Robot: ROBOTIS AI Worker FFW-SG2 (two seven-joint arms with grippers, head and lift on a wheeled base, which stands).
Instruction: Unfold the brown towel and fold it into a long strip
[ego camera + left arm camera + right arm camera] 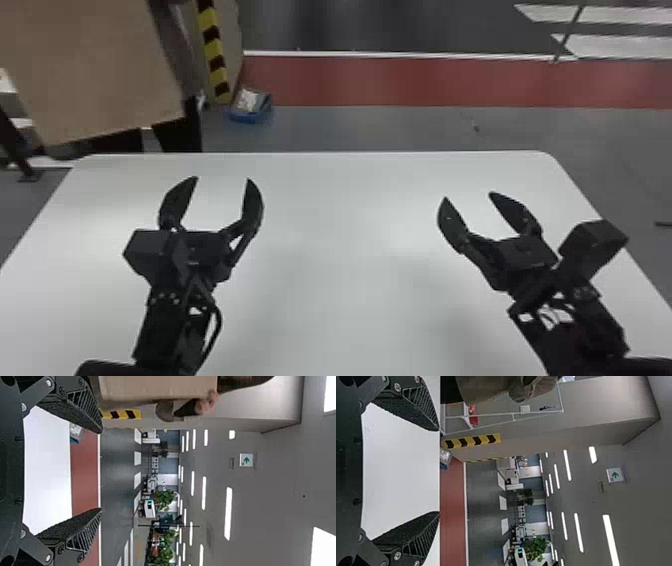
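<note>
The brown towel [95, 75] hangs spread out beyond the table's far left corner, apart from both grippers. In the left wrist view a person's hand [207, 404] is at the edge of the brown towel [158, 388]. Over the left half of the table is my left gripper [222, 178], its fingers wide apart and nothing between them; the left gripper [101, 471] looks the same from its wrist. My right gripper [467, 196] is over the table's right side, also open and holding nothing, as the right gripper [439, 471] confirms up close.
A white table [345, 210] lies under both arms, its rounded far corners in view. On the floor past it are a small blue box [251, 106] and a yellow-and-black striped post [214, 55]. A person stands at the far left behind the table.
</note>
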